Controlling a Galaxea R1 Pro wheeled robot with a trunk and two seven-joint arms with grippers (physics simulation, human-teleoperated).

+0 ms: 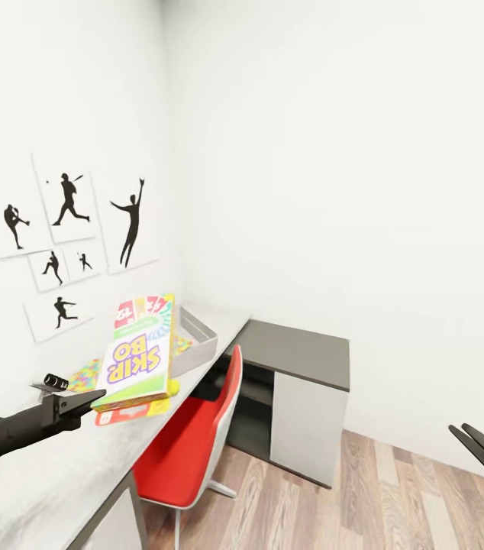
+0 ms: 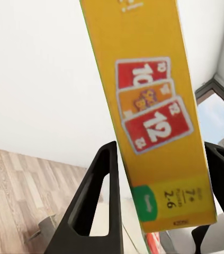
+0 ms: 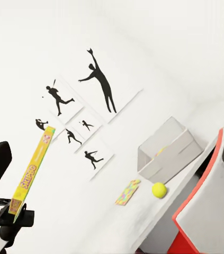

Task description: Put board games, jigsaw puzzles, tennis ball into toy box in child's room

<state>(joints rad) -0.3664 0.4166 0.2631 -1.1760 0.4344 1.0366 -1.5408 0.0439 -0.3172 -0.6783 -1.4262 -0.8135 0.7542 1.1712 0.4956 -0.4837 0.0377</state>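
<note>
Head view: SKIP-BO box (image 1: pixel 137 356) hides the toy box (image 1: pixel 196 340) interior.

Matte black left arm (image 1: pixel 13 429) tapers into a slim gripper (image 1: pixel 93 397) with 2 flat, slotted fingers (image 2: pixel 93 211); the right gripper (image 1: pixel 475 444) matches, black and pointed.

The left arm reaches in low from the near left, its gripper (image 1: pixel 88 399) clamped on the bottom edge of the SKIP-BO box (image 1: pixel 137 357) — held upright. At the near right, the right gripper (image 1: pixel 477 441) hangs with fingers wide open — holding nothing.
</note>
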